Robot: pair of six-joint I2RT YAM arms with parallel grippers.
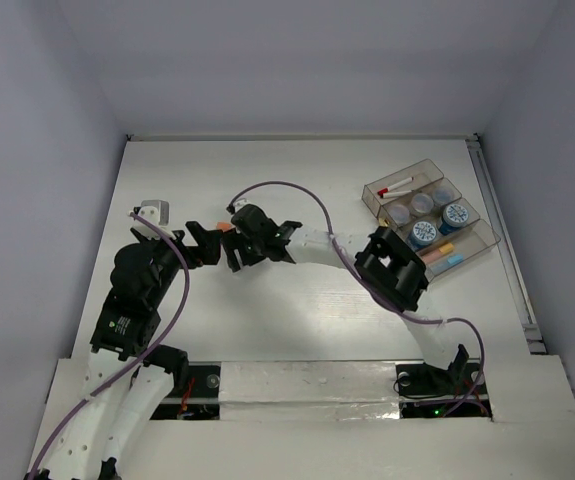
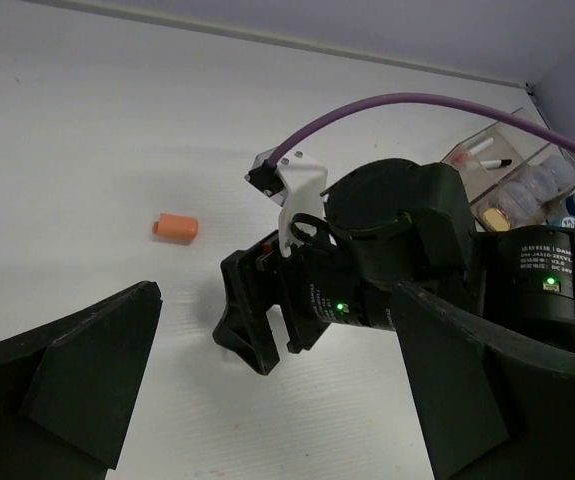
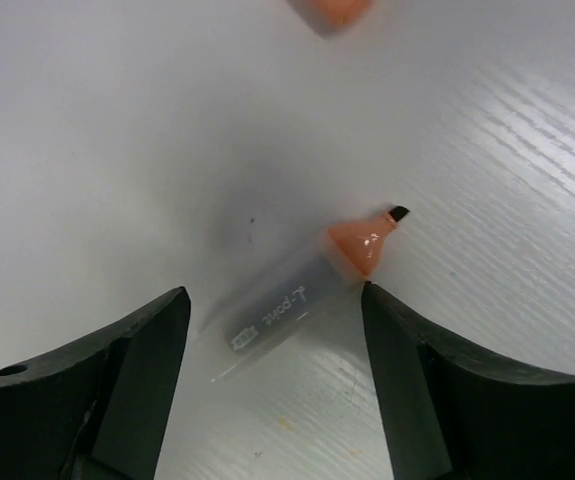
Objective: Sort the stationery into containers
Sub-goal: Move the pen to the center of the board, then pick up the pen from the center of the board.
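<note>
Light even and diffuse, from overhead; white table (image 1: pixel 297 170) bright. Shadows soft. Right wrist view: marker (image 3: pixel 302 285) slightly blurred, small glint on its collar, grey shadow at its upper left; orange stub (image 3: pixel 332 8) out of focus. Left wrist fingers (image 2: pixel 67 370) dark, underexposed.

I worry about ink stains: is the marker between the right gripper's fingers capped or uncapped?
Uncapped. The marker lies flat on the table, its black tip bare; a small orange stub, perhaps its cap, lies apart.

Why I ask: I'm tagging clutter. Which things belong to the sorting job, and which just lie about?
Job: divided tray, blue-lidded jars, red marker, orange and light-blue sticks, uncapped orange marker, orange cap.
Just there: purple cable, table-edge rail.
</note>
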